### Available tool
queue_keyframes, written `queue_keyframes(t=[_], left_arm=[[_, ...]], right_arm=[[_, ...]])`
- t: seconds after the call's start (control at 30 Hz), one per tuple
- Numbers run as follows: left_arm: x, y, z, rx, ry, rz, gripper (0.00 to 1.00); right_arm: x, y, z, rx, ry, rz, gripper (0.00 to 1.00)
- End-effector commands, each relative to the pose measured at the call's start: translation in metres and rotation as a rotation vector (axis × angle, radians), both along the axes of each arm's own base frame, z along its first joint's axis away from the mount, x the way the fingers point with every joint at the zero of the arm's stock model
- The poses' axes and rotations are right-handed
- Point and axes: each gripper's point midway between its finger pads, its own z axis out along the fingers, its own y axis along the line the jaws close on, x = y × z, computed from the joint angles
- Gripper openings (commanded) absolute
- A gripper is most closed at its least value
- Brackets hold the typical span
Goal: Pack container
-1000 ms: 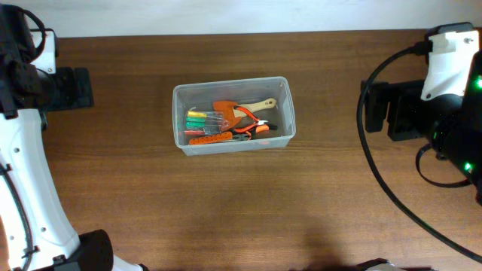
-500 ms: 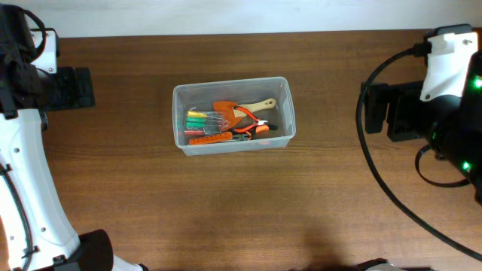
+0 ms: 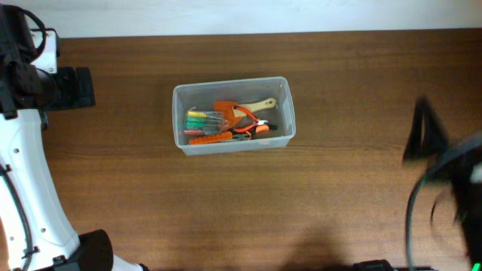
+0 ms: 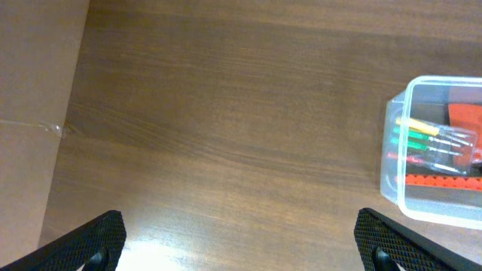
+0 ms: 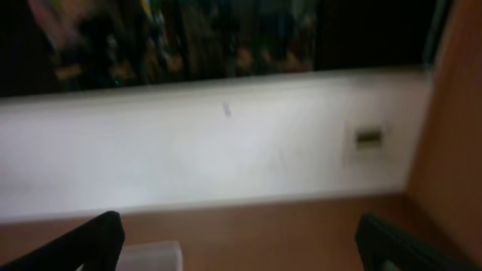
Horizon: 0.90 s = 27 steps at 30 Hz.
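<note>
The container (image 3: 179, 113), a clear plastic bin, sits at the middle of the wooden table. It holds several hand tools: coloured-handled screwdrivers (image 3: 203, 118), orange pliers (image 3: 252, 126) and a wooden-handled brush (image 3: 260, 105). My left gripper (image 4: 241, 252) is open and empty over bare table, left of the container (image 4: 389, 150). My right gripper (image 5: 241, 245) is open and empty, tilted up toward a white wall. A corner of the container (image 5: 151, 256) shows at the bottom of the blurred right wrist view. The right arm (image 3: 429, 143) is a dark blur at the right edge.
The left arm (image 3: 30, 150) stands along the table's left side. A black cable (image 3: 410, 226) loops at the lower right. A white wall runs beyond the table's far edge (image 3: 241, 33).
The right arm has swung quickly down and toward the lower right, now motion-blurred. The left arm and the container have not moved.
</note>
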Motion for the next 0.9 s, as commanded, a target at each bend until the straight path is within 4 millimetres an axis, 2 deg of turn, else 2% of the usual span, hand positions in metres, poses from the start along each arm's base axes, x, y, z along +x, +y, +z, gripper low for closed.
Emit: queue_keyframes(t=[0.0, 0.07, 0.2, 0.3, 0.4, 0.53, 0.7, 0.87], left_arm=[[0.0, 0.0, -0.001, -0.015, 0.0, 0.014, 0.99], [0.0, 0.0, -0.001, -0.015, 0.0, 0.014, 0.99], [0.0, 0.0, -0.001, -0.015, 0.0, 0.014, 0.99], [0.0, 0.0, -0.001, -0.015, 0.0, 0.014, 0.99], [0.0, 0.0, -0.001, -0.015, 0.0, 0.014, 0.99], [0.0, 0.0, -0.001, -0.015, 0.0, 0.014, 0.99], [0.0, 0.0, -0.001, -0.015, 0.0, 0.014, 0.99], [0.0, 0.0, -0.001, -0.015, 0.0, 0.014, 0.99]], right_arm=[[-0.007, -0.004, -0.098, -0.015, 0.102, -0.016, 0.99], [-0.014, -0.004, -0.162, -0.02, 0.164, -0.015, 0.99], [-0.013, -0.002, -0.259, -0.026, 0.267, -0.004, 0.99], [-0.009, -0.002, -0.297, -0.029, 0.317, -0.004, 0.99], [-0.007, -0.002, -0.325, -0.034, 0.368, -0.004, 0.99], [-0.007, -0.002, -0.347, -0.036, 0.408, -0.004, 0.99], [-0.007, -0.002, -0.357, -0.038, 0.431, -0.004, 0.99], [-0.007, -0.002, -0.379, -0.042, 0.48, -0.003, 0.99]])
